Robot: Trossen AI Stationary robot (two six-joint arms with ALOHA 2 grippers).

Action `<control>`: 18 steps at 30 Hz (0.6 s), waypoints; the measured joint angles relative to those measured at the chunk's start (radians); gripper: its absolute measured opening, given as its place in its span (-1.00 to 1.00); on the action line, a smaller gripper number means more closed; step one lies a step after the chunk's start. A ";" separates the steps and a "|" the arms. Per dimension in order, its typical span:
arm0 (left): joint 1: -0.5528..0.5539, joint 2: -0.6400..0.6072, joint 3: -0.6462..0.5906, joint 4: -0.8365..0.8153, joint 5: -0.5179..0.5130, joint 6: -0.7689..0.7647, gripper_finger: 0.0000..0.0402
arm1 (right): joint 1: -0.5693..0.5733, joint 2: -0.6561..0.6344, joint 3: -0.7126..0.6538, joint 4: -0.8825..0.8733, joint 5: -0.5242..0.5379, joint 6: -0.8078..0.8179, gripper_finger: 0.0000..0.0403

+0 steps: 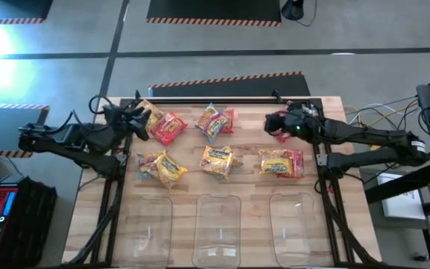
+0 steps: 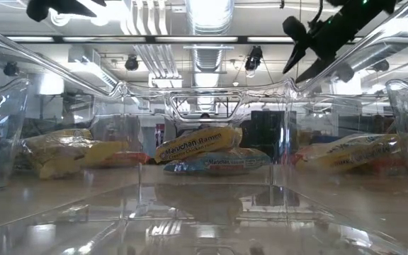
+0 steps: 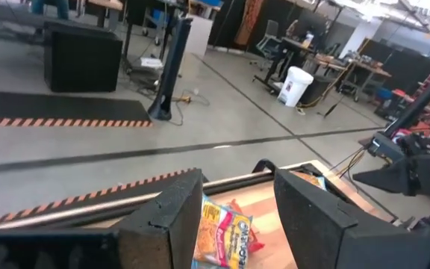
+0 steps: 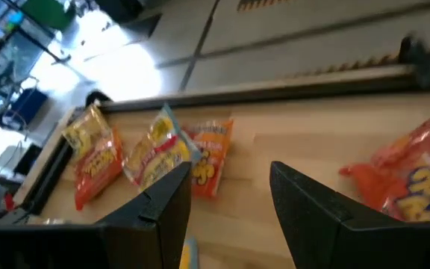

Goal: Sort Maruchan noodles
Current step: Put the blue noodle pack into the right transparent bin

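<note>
Several Maruchan noodle packets lie flat on the wooden table in small piles: red and yellow ones at the far left, a mixed pile at the far middle, yellow ones at the near left and near middle, and yellow and red ones at the near right. A red packet lies by my right gripper. My left gripper hangs open and empty above the far-left pile. My right gripper hangs open and empty over the far right, raised above the table.
Three clear plastic bins stand in a row along the table's near edge. A dark rail runs along the far edge. Bare wood lies between the piles.
</note>
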 joint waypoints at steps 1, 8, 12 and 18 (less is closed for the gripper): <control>0.004 0.005 -0.003 -0.014 0.003 -0.028 -0.24 | -0.018 0.008 0.000 0.000 -0.043 0.000 -0.15; 0.084 0.040 -0.005 -0.089 0.120 -0.137 -0.24 | -0.116 0.066 0.000 0.002 -0.227 -0.012 -0.15; 0.153 0.073 -0.005 -0.088 0.208 -0.137 -0.24 | -0.155 0.103 0.000 0.056 -0.300 -0.046 -0.15; 0.287 0.156 -0.005 -0.087 0.396 -0.119 -0.24 | -0.203 0.201 0.000 0.231 -0.480 -0.096 -0.15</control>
